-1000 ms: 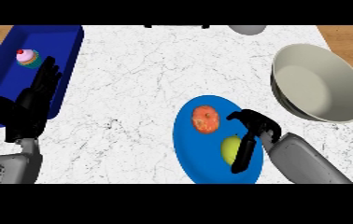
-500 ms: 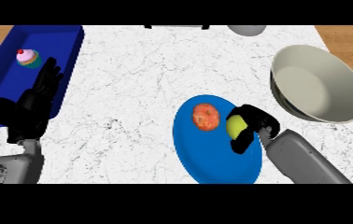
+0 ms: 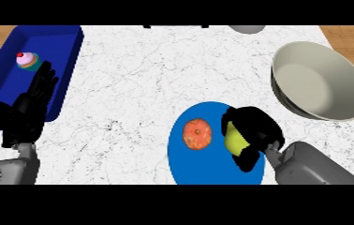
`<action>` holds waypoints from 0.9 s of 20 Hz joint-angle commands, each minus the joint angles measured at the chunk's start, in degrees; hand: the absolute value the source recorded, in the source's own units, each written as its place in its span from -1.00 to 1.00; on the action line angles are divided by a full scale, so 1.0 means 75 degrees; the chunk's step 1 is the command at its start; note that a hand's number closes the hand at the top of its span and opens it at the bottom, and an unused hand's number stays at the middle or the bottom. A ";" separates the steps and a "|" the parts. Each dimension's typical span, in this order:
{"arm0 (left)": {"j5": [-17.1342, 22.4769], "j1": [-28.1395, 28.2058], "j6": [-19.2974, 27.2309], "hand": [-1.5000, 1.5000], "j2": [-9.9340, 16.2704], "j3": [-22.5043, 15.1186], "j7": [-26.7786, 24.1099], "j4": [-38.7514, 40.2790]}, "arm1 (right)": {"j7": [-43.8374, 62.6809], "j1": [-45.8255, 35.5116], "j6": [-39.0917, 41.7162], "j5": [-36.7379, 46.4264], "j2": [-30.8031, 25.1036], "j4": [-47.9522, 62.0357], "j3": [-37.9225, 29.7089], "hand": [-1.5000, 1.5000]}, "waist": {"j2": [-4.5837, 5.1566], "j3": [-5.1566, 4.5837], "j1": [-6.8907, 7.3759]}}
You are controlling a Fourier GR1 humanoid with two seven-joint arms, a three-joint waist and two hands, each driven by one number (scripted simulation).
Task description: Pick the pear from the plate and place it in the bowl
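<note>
Yellow-green pear sits pinched in the curled right hand over the blue plate; lift straight, clear the orange, then swing to the bowl.

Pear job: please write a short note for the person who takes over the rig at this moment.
Right robot hand: curled round the pear, over the blue plate.
Left robot hand: open, resting at the view's left edge, beside the blue tray.
The bowl stands to the upper right of the plate, with nothing in it.
An orange fruit lies on the plate; a cupcake is in the tray.
Done: pear grasped. I cannot tell whether it is lifted.
Left: carry the pear to the bowl and release it.
</note>
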 commanded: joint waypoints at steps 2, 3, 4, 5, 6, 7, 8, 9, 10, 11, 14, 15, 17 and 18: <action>-0.0082 -0.0056 0.0161 0.00 -0.0060 0.0051 0.0027 0.0002 | -0.1717 0.0117 -0.0412 0.1014 -0.1524 -0.1746 -0.0046 1.00 | 0.0042 0.0029 -0.0181; -0.0104 0.0126 0.0131 0.00 -0.0100 0.0017 -0.0141 -0.0043 | -0.1566 0.0420 -0.0827 0.1378 -0.1529 -0.2234 0.0042 1.00 | 0.0031 0.0026 -0.0192; 0.0149 -0.0054 -0.0018 0.00 0.0093 0.0292 0.0052 0.0111 | -0.1629 0.0514 -0.1056 0.1460 -0.1854 -0.2575 -0.0269 1.00 | 0.0031 0.0025 -0.0256; -0.0150 0.0231 0.0274 0.00 -0.0280 -0.0037 -0.0096 0.0007 | -0.1559 0.0788 -0.1396 0.1658 -0.1991 -0.3010 -0.0360 1.00 | 0.0012 0.0027 -0.0307; -0.0057 0.0307 0.0138 0.00 -0.0063 0.0126 -0.0087 -0.0108 | -0.1712 0.0826 -0.1493 0.1380 -0.2429 -0.3291 -0.0977 1.00 | 0.0001 0.0029 -0.0317; 0.0074 0.0384 -0.0015 0.00 0.0109 0.0274 -0.0075 -0.0167 | -0.1594 0.0719 -0.1776 0.1389 -0.2427 -0.3431 -0.1419 1.00 | -0.0010 0.0030 -0.0294; 0.0128 0.0067 -0.0030 0.00 0.0138 0.0377 -0.0123 0.0076 | -0.1389 0.0861 -0.1814 0.1328 -0.2526 -0.3760 -0.1675 1.00 | 0.0033 0.0022 -0.0325; -0.0121 0.0329 0.0168 0.00 -0.0177 0.0002 -0.0072 -0.0136 | -0.1419 0.0990 -0.2362 0.1352 -0.2275 -0.3907 -0.1935 1.00 | 0.0013 0.0035 -0.0349; -0.0017 0.0317 0.0049 0.00 0.0019 0.0141 0.0046 -0.0291 | -0.1267 0.0984 -0.2259 0.0914 -0.2474 -0.4223 -0.2486 1.00 | 0.0009 0.0032 -0.0310; -0.0145 0.0348 0.0211 0.00 -0.0155 0.0040 -0.0021 -0.0233 | -0.1438 0.1154 -0.2562 0.0821 -0.2488 -0.4157 -0.2876 1.00 | 0.0045 0.0035 -0.0286; 0.0122 0.0221 -0.0114 0.00 0.0022 0.0179 0.0070 -0.0315 | -0.1188 0.1665 -0.2196 -0.0379 -0.2933 -0.5025 -0.4088 1.00 | 0.0069 0.0027 -0.0240; -0.0193 -0.0095 0.0209 0.00 -0.0195 0.0088 -0.0180 0.0125 | -0.1460 0.1898 -0.2270 -0.0430 -0.2961 -0.4772 -0.4446 1.00 | 0.0108 0.0026 -0.0213; -0.0016 0.0179 -0.0122 0.00 -0.0082 0.0149 -0.0262 -0.0024 | -0.1647 0.1793 -0.1845 -0.1090 -0.3130 -0.4337 -0.5359 1.00 | 0.0119 0.0022 -0.0053; -0.0353 0.0051 0.0221 0.00 -0.0370 -0.0134 -0.0214 -0.0045 | -0.1668 0.2073 -0.1813 -0.1242 -0.3130 -0.4421 -0.5662 1.00 | 0.0114 0.0024 -0.0087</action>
